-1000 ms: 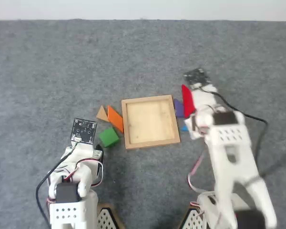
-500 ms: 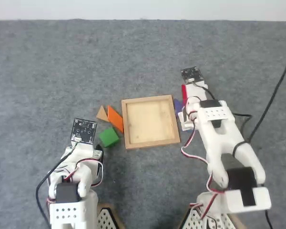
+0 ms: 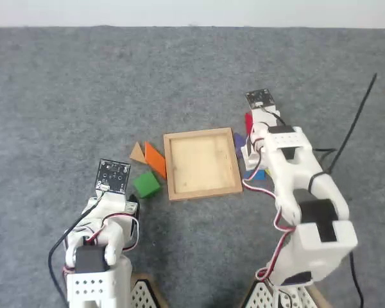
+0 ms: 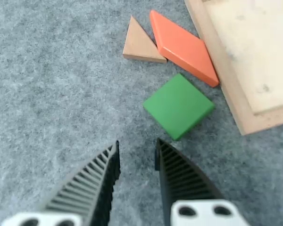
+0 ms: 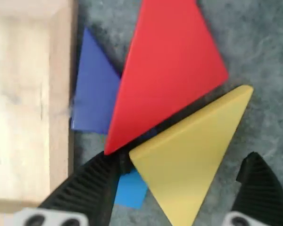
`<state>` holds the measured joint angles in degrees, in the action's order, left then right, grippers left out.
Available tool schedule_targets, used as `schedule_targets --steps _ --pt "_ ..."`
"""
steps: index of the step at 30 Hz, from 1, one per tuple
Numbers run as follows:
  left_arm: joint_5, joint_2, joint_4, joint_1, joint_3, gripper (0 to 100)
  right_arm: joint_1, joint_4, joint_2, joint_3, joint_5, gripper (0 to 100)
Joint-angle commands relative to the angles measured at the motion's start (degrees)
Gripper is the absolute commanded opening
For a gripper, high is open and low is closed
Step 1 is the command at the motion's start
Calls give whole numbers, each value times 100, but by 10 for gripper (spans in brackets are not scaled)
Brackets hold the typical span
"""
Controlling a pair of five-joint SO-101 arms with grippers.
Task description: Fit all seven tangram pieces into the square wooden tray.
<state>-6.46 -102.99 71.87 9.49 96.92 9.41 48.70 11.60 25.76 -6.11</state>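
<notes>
Nearest me on the left, my left pincer (image 4: 137,150) has its fingers a little apart with nothing between them. The green square (image 4: 178,106) lies just beyond its tips. Farther on are the orange slanted piece (image 4: 181,47), beside the tray's left rim, and the tan triangle (image 4: 139,44). The wooden tray (image 3: 168,167) holds no piece yet. Right of it, my right pincer (image 5: 179,160) is spread wide astride the yellow triangle (image 5: 188,155), which it doesn't look to be pinching. The yellow's long edge runs just beside the red triangle (image 5: 165,66), which overlaps the dark blue triangle (image 5: 94,99), and the yellow overlaps a light blue piece (image 5: 129,188). I judge yellow goes next, and the tray lies to its left.
</notes>
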Motion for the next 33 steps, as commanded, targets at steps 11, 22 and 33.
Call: schedule_targets --steps 11,22,33 --pt "88 -105 35 44 -48 120 -84 673 655 -1301 457 263" --pt "88 -105 35 44 -48 120 -92 690 655 -1284 457 91" --pt "88 -105 35 44 -48 120 -532 1341 -321 -1310 457 20"
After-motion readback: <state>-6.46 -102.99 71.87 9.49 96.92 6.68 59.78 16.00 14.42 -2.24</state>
